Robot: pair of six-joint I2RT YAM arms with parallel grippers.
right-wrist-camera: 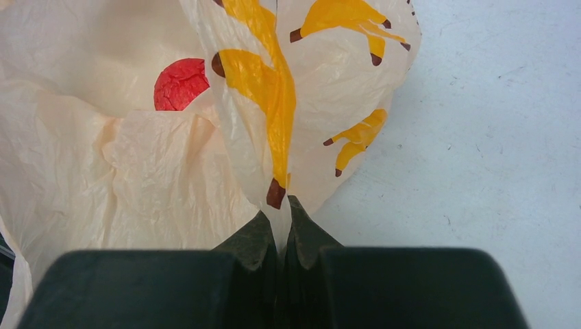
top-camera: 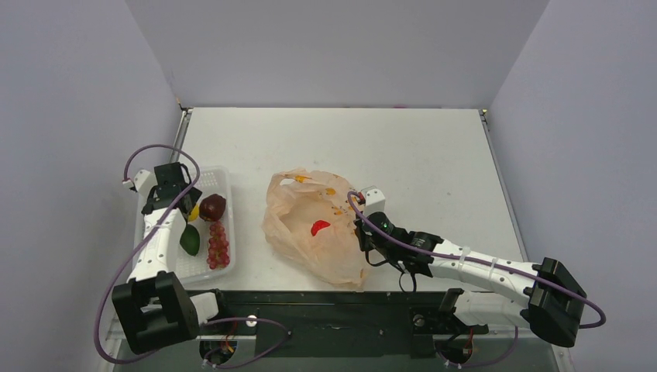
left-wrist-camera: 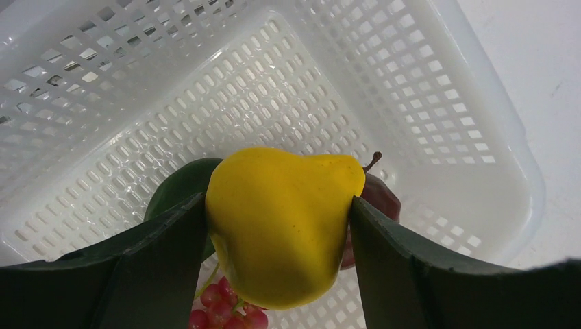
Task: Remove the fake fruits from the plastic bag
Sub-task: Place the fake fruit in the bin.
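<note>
The peach plastic bag (top-camera: pixel 314 232) lies open at the table's middle, with a bright red fruit (top-camera: pixel 319 227) inside; that fruit also shows in the right wrist view (right-wrist-camera: pixel 178 83). My right gripper (top-camera: pixel 364 229) is shut on the bag's edge (right-wrist-camera: pixel 277 205), pinching a thin fold. My left gripper (top-camera: pixel 186 208) is shut on a yellow pear-shaped fruit (left-wrist-camera: pixel 281 219) and holds it over the white mesh basket (left-wrist-camera: pixel 425 89). In the basket lie a dark red round fruit (top-camera: pixel 212 207), a cluster of red berries (top-camera: pixel 218 246) and a green fruit (top-camera: pixel 190 239).
The white basket (top-camera: pixel 227 186) stands at the table's left, beside the left arm. Grey walls enclose the table on three sides. The black base rail runs along the near edge.
</note>
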